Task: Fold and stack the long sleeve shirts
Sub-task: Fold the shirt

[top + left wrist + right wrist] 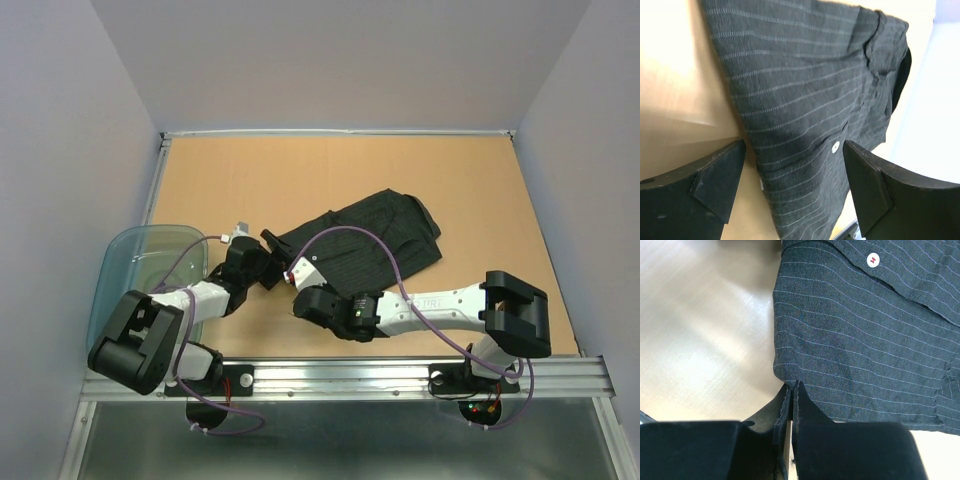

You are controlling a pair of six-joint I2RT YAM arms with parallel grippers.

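A black pinstriped long sleeve shirt [370, 240] lies bunched on the wooden table, roughly at its middle. My left gripper [272, 255] is at the shirt's left corner. In the left wrist view it [795, 150] is open, its fingers on either side of the cloth [805, 90], near a white button [835, 146]. My right gripper [298, 290] sits just in front of the shirt's near left edge. In the right wrist view its fingers [792, 390] are shut, tips touching the hem of the shirt [865, 340]. I see the shirt's edge between them.
A translucent blue-grey plastic tub [130, 265] stands at the table's left edge, beside the left arm. A metal rail [350, 375] runs along the near edge. Grey walls close in the table at the back and sides.
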